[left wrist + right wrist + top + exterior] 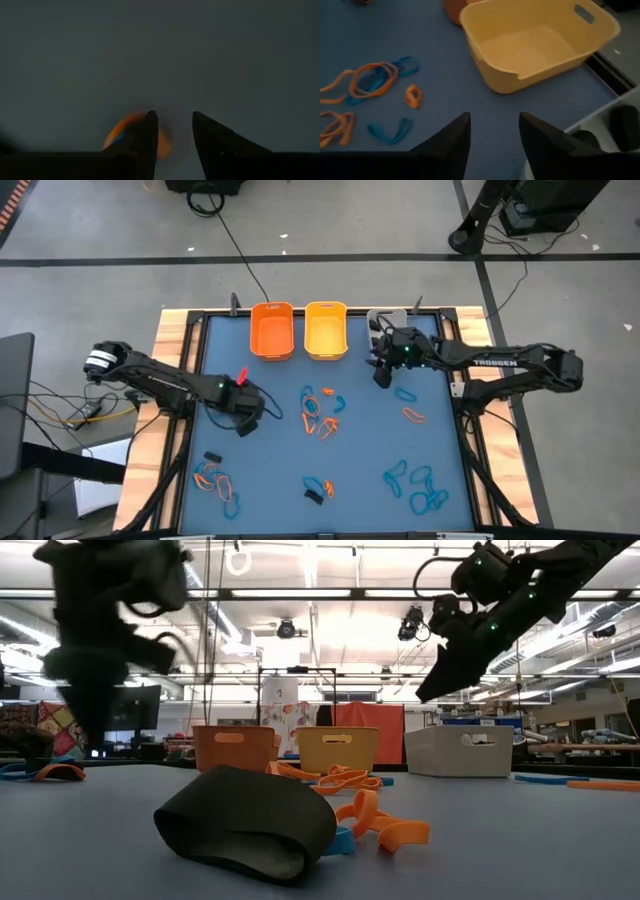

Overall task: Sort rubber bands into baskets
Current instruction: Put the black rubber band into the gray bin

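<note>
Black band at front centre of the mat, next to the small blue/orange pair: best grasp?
Judging by the low view, the black band lies on its side as a squashed, wide oval. Probably best to come straight down and pinch across its short width, or hook one finger through the opening. Its far end touches the blue and orange bands, so approach from the bare near side. In the high view it sits here.

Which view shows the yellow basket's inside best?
Right wrist view: the yellow basket takes up the upper right, its floor bare. The high view shows it small from above, beside the orange basket. The low view shows only its outer wall. The left wrist view misses it.
</note>
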Action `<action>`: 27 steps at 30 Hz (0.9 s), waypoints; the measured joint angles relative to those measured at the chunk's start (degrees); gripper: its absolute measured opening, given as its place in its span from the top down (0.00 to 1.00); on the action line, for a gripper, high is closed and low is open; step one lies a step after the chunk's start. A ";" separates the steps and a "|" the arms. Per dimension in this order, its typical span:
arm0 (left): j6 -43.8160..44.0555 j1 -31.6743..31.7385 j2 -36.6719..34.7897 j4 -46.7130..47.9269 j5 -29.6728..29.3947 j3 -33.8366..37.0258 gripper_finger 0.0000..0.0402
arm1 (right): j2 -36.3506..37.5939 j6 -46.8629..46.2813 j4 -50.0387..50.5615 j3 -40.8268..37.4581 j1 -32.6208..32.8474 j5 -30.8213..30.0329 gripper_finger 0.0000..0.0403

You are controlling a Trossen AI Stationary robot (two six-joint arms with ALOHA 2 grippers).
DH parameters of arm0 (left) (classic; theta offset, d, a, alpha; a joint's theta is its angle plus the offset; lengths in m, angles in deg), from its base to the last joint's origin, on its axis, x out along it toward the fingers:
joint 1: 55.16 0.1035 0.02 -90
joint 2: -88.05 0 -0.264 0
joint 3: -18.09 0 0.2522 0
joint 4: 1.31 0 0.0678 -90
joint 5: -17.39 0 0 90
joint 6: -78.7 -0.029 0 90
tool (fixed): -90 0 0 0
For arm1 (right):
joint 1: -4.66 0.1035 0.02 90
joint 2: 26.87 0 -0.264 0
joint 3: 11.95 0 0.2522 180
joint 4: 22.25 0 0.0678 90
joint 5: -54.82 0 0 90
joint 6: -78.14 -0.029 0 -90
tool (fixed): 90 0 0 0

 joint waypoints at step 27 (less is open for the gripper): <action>-3.27 0.15 0.06 5.59 2.22 7.76 0.68 | 0.00 0.24 -0.47 0.00 2.74 -0.63 0.57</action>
